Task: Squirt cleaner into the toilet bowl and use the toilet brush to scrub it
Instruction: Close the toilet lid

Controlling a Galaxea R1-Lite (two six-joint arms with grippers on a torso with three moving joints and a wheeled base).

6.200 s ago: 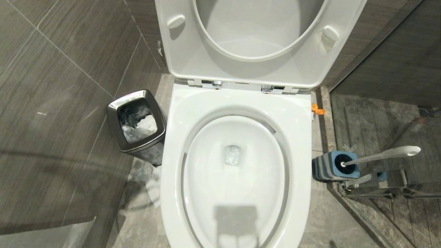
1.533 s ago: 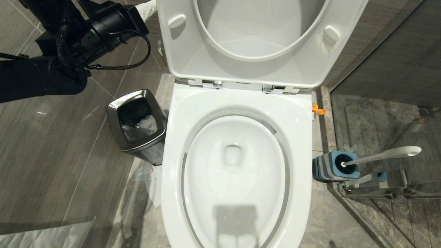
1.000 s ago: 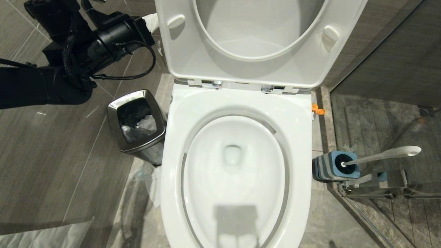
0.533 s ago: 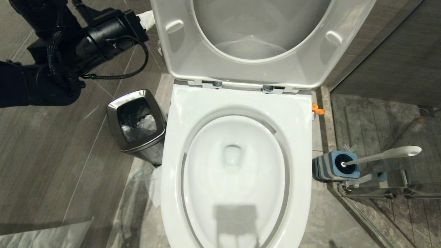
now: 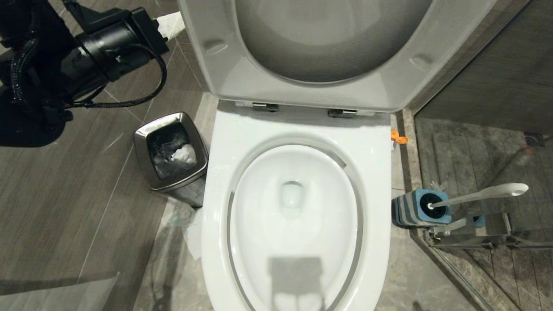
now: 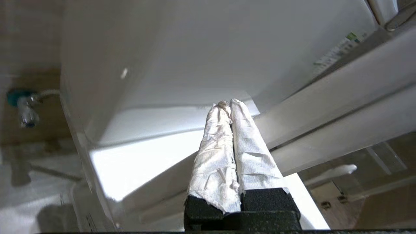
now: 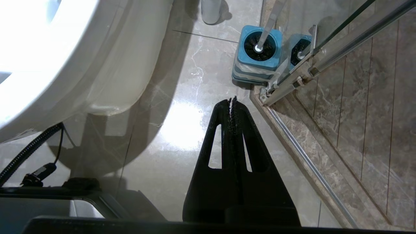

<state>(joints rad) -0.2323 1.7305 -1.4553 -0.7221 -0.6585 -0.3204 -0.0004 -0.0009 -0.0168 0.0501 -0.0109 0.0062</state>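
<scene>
Left wrist view: the left tool (image 6: 231, 105) is seen closed, its paper-wrapped fingers (image 6: 214, 156) pressed together holding nothing, beside the toilet bowl (image 5: 298, 129)'s raised seat at eleven o'clock; the right tool (image 7: 233, 101) is closed, empty; the toilet brush (image 5: 479, 196) is stood in its holder at three o'clock.

My way down into the toilet bowl (image 5: 298, 224) is open from above, with the seat and lid (image 5: 319, 52) leaning forward over its back edge. My left gripper (image 6: 227, 105), paper-wrapped fingers pressed together, is tight against the lid's left side. The steel bin (image 5: 172, 154) crowds the bowl's left edge. The toilet brush (image 5: 475, 196) stands right of the bowl, hemmed by a glass door rail (image 7: 292, 81); my closed right gripper (image 7: 233, 100) hangs over bare floor near it.
</scene>
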